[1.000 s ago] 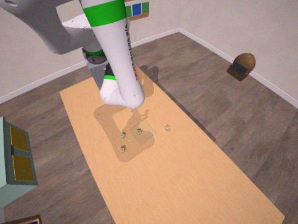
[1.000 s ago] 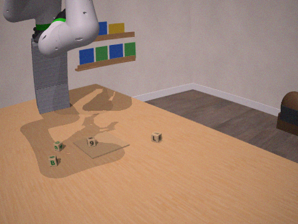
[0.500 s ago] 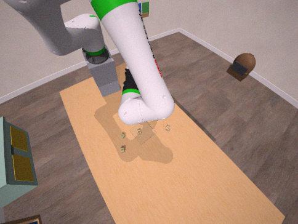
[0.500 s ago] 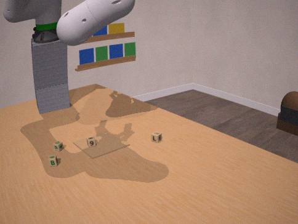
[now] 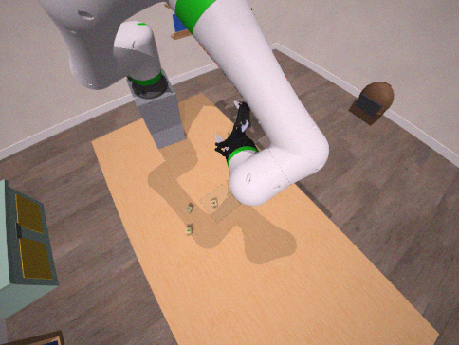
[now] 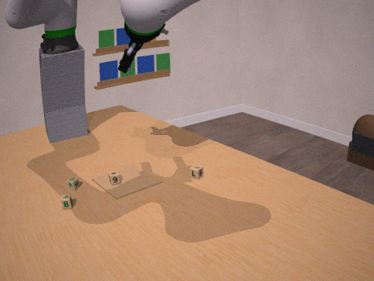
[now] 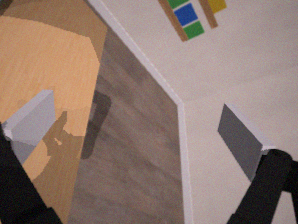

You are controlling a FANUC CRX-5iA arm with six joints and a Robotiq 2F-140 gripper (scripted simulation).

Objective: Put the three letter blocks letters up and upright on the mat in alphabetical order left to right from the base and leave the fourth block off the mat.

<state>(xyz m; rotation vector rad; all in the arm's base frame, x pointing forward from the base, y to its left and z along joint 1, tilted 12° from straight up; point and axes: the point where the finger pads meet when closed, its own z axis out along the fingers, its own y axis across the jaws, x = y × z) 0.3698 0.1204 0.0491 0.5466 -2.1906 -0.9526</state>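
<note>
1. Although your gripper (image 5: pixel 229 122) (image 6: pixel 144 51) (image 7: pixel 139 111) stands wide open with nothing between its fingers, it's high and tilted, pointing away from the mat (image 5: pixel 227 211) (image 6: pixel 129 188); your blocks lie below and behind its aim. I'd swing it back and point it down before any grasp.
2. You have the 9 block (image 5: pixel 214 203) (image 6: pixel 114 177) on the mat; the B block (image 5: pixel 189 229) (image 6: pixel 66 202) and green-marked block (image 5: pixel 189 208) (image 6: pixel 73 183) sit off one side, the L block (image 6: pixel 196 172) off the opposite side, hidden from above.
3. You can read side faces only: dark 9, green B, dark L. The top marks are too small, so you can't yet tell the order or the odd block. No brand is legible.
</note>
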